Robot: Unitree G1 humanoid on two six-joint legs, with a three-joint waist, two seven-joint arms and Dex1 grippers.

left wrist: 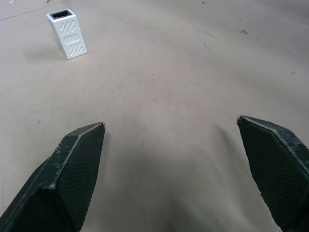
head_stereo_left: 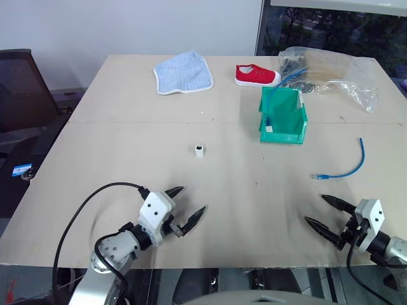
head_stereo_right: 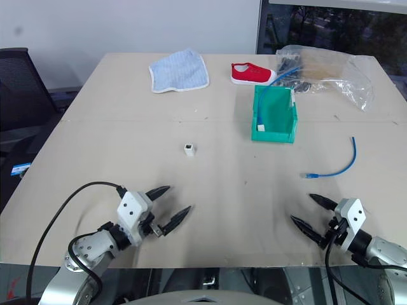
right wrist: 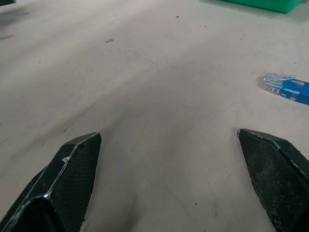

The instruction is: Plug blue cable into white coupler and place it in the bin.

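We log: both tools spread wide, empty. Tiny white plastic cube coupler (head_stereo_left: 200, 150) ahead of left tool (head_stereo_left: 189, 204); thin bright-blue cable (head_stereo_left: 346, 164) just beyond right tool (head_stereo_left: 327, 213); green plastic bin (head_stereo_left: 283, 115) farther off.

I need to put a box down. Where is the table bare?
Bare between white coupler and blue cable, and left of the coupler. Crowded at the back: cloth, red shoe, bin, plastic bag.
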